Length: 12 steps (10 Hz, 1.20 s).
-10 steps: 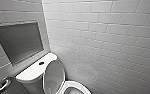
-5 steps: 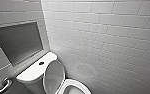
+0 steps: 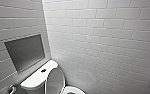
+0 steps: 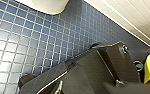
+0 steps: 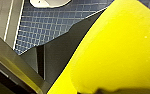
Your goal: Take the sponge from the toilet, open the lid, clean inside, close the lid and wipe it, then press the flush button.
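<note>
- White brick-laid tiles are covering both walls (image 3: 111, 37) of the room; a grey recessed niche (image 3: 26, 51) is sitting in the left-hand wall above the toilet (image 3: 36, 81).
- The floor (image 4: 23, 42) is showing small square tiles, dark blue near the toilet base and paler farther from it.
- The lid (image 3: 54, 80) is standing raised against the tank, leaving the bowl open below it.
- The flush button (image 3: 43, 70) is sitting as a dark spot in the middle of the flat tank top.
- The right gripper (image 5: 73, 62) is hanging above the blue floor and appears to be clamping the sponge (image 5: 116, 50), which is looming large and bright yellow right at the wrist camera.
- In the left wrist view, a yellow corner of the sponge is showing at the frame's edge, just beside the left gripper (image 4: 96, 70) and apart from it.
- The left gripper is hanging above the floor near the toilet base; whether it is wide or narrow cannot be told.
</note>
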{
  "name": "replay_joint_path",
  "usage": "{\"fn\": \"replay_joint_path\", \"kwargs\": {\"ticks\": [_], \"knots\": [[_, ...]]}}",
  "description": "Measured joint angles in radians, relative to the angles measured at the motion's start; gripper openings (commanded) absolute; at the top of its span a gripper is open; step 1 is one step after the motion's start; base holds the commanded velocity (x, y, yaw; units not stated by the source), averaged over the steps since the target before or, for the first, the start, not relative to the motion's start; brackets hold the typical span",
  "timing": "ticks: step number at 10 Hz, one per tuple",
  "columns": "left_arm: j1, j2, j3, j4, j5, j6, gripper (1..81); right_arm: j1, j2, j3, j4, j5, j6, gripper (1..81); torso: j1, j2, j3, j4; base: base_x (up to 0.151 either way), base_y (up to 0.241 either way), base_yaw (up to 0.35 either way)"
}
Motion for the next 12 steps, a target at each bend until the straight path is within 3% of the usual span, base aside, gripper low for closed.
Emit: {"fn": "replay_joint_path", "kwargs": {"ticks": [3, 9, 12], "knots": [[0.045, 0.026, -0.001, 0.017, 0.043, 0.000, 81.1, -0.007, 0.012, -0.011, -0.001, -0.007, 0.000, 1.0, -0.061, 0.094, 0.036, 0.000, 0.000, 0.000, 0.000], [0.054, 0.108, -0.004, 0.016, 0.289, 0.000, 81.1, 0.003, 0.066, -0.108, -0.001, -0.005, 0.001, 1.0, -0.207, 0.319, 0.038, 0.000, 0.000, 0.000, 0.000], [0.058, 0.110, -0.005, 0.016, 0.310, 0.000, 81.1, 0.007, 0.087, -0.135, -0.001, -0.004, 0.000, 1.0, -0.276, 0.426, 0.038, 0.000, 0.000, 0.000, 0.000]]}}
